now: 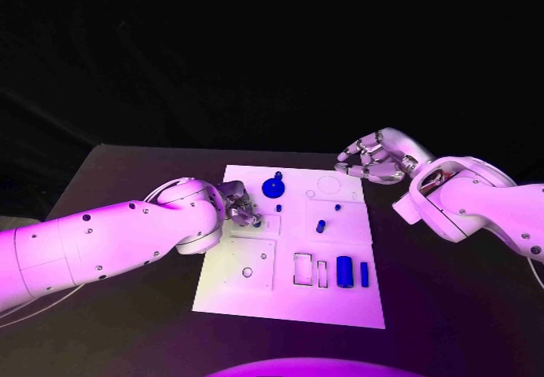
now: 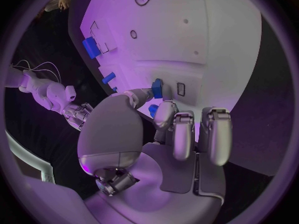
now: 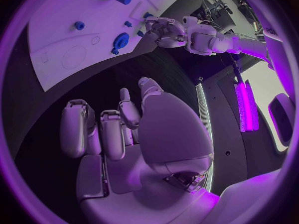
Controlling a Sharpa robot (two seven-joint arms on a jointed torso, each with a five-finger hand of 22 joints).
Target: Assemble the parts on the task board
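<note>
The black worktop (image 1: 136, 169) carries the white task board (image 1: 289, 302), which lies in the middle of it with its long sides running away from the robot. The left arm (image 1: 102, 239) reaches in over the near left part of the worktop, and its left robot hand (image 1: 240, 206) sits over the board's left edge, about halfway along that side. In the left wrist view this robot hand (image 2: 181, 127) has its fingers (image 2: 215, 134) curled downward toward the board, and the thumb and the nearest finger meet around a small blue part (image 2: 156, 88), so it is pinching that part just above the white surface. The right arm (image 1: 487, 200) comes in over the far right of the worktop; the right robot hand (image 1: 376, 159) hangs beside the board's far right corner, off the plate, with its fingers loosely curled and apart and nothing between them, as the right wrist view (image 3: 118, 129) also shows. On the board, a round blue disc (image 1: 272, 187) lies near the far edge, left of centre. Two upright blue blocks (image 1: 343, 272) stand side by side near the right edge in the nearer half, next to rectangular outlined slots (image 1: 303, 269). A small blue peg (image 1: 321, 226) stands around the board's centre, and a smaller blue piece (image 1: 279, 208) sits just beside the left robot hand's fingers.
</note>
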